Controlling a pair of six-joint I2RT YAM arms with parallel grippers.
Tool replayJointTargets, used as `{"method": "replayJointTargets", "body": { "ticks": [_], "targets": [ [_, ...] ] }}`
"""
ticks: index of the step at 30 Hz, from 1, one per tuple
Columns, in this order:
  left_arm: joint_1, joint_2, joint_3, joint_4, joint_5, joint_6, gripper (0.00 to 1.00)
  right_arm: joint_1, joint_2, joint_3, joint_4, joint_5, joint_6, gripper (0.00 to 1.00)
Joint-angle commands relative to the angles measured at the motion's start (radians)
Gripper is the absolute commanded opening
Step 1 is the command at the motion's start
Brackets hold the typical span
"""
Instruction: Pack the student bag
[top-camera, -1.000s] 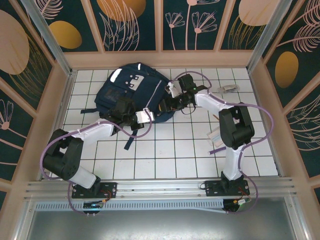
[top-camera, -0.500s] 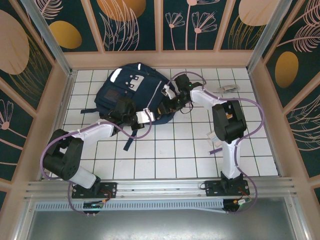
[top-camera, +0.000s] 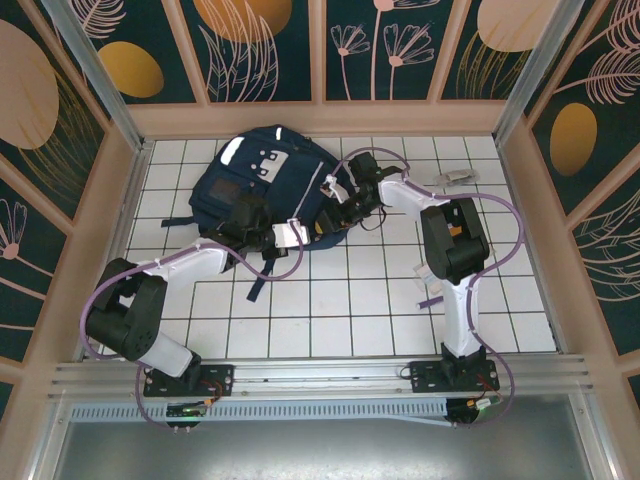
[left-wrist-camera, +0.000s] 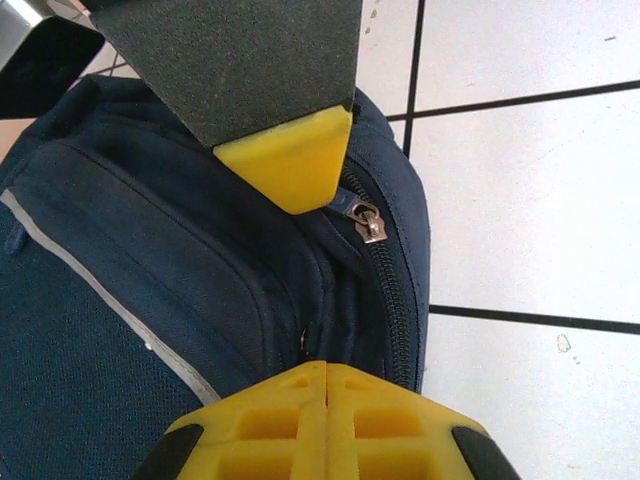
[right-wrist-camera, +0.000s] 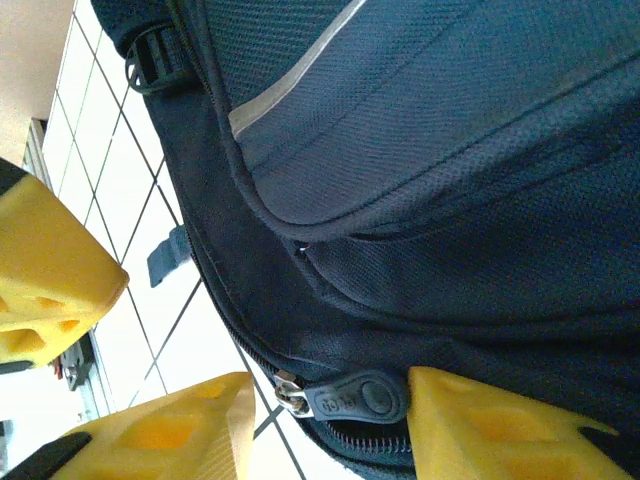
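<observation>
The student bag (top-camera: 262, 178), navy with thin white stripes, lies at the back of the tiled table. My left gripper (top-camera: 291, 233) is at the bag's near right edge. In the left wrist view its yellow fingertips (left-wrist-camera: 325, 368) are pressed together on a fold of the bag's fabric (left-wrist-camera: 200, 270) beside the zipper slider (left-wrist-camera: 366, 222). My right gripper (top-camera: 338, 212) meets the same edge from the right. It (right-wrist-camera: 335, 420) is open, its fingers on either side of the dark zipper pull tab (right-wrist-camera: 352, 395), and the tab touches the right finger (right-wrist-camera: 490, 425).
A small clear item (top-camera: 455, 178) lies at the back right. A pale card (top-camera: 430, 271) and a purple pen (top-camera: 435, 298) lie left of the right arm's upright part. Wooden walls close in the table on three sides. The right gripper's finger (left-wrist-camera: 288, 160) hangs over the zipper.
The right arm's elbow has swung left toward the bag, and its jaws have narrowed a little around the zipper pull. The left arm and the bag have stayed still.
</observation>
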Motion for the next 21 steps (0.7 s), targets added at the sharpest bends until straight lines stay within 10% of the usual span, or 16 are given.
{"method": "replayJointTargets", "body": {
  "ticks": [1, 9, 21],
  "targets": [
    [-0.002, 0.011, 0.032, -0.06, 0.025, 0.034, 0.1, 0.009, 0.025, -0.02, -0.035, -0.045, -0.042, 0.36],
    [-0.002, 0.023, 0.029, -0.105, 0.05, 0.019, 0.36, 0.024, 0.018, -0.07, -0.036, -0.063, -0.071, 0.24],
    [-0.003, 0.121, 0.074, -0.092, 0.082, -0.028, 0.41, 0.038, 0.003, -0.13, 0.054, -0.098, -0.042, 0.24]
  ]
}}
